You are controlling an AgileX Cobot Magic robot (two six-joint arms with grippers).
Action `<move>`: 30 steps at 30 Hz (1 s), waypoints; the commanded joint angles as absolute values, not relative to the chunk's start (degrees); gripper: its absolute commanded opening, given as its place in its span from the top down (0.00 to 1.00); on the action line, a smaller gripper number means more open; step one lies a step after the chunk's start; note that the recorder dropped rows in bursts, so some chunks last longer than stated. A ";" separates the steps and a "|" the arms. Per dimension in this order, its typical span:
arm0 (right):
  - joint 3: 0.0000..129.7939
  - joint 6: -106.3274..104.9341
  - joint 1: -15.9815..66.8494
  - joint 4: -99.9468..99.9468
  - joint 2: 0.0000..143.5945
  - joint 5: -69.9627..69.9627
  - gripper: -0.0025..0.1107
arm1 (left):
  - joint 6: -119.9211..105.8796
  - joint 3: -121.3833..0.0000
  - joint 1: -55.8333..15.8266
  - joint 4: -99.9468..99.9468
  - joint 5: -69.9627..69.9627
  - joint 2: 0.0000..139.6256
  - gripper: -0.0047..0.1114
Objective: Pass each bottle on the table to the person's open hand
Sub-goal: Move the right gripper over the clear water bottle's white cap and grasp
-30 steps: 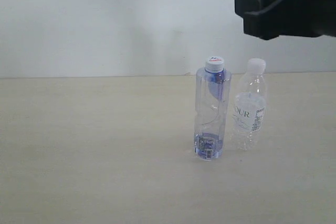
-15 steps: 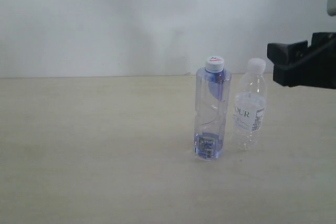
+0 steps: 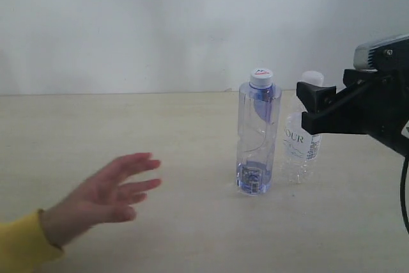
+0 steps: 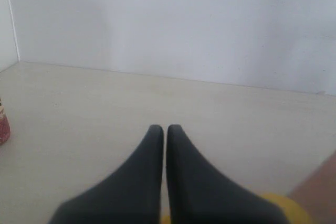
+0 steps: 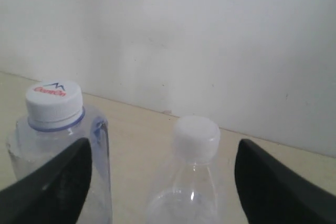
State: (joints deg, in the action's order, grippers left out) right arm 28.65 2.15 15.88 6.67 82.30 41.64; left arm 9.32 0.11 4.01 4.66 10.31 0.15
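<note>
On the table (image 3: 128,126) the tall blue-tinted bottle (image 3: 257,135) stands upright near the middle. The smaller clear bottle (image 3: 295,148) stands just right of it, its top partly covered by my right gripper (image 3: 308,108). In the right wrist view that gripper (image 5: 164,145) is open, with the small bottle's white cap (image 5: 197,137) ahead of its fingers (image 5: 273,187) and the tall bottle (image 5: 54,106) by the other finger. My left gripper (image 4: 164,129) is shut and empty. A red base of the tea bottle (image 4: 2,127) shows at the frame edge. A person's open hand (image 3: 105,196) reaches in at lower left.
A white wall (image 3: 160,23) closes off the table's far edge. The person's yellow sleeve (image 3: 19,247) lies at the lower left corner and also shows close under my left gripper as a yellow patch (image 4: 281,205).
My right gripper came down from the upper right and now is in front of the small bottle's top. The person's hand has entered at the lower left.
</note>
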 commanded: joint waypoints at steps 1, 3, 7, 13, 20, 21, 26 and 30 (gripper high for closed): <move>28.96 1.13 15.40 5.86 84.81 45.52 0.35 | 9.24 0.00 4.16 4.91 10.26 0.00 0.92; 30.00 0.72 15.40 5.86 86.07 45.24 0.35 | 9.24 0.00 4.16 4.91 10.26 0.00 0.92; 33.22 -1.09 15.40 3.03 89.01 44.80 0.35 | 9.24 0.00 4.16 4.91 10.26 0.00 0.92; 36.52 -2.24 15.40 0.57 92.13 42.80 0.35 | 9.24 0.00 4.16 4.91 10.26 0.00 0.92; 40.16 -2.13 15.18 0.57 96.56 41.58 0.35 | 9.24 0.00 4.16 4.91 10.26 0.00 0.92; 40.66 -2.13 15.18 0.57 96.99 41.74 0.35 | 9.24 0.00 4.16 4.91 10.26 0.00 0.92; 42.11 -2.41 15.18 -1.08 97.90 41.28 0.46 | 9.24 0.00 4.16 4.91 10.26 0.00 0.92; 42.11 -3.93 14.83 -6.13 97.90 38.45 0.70 | 9.24 0.00 4.16 4.91 10.26 0.00 0.92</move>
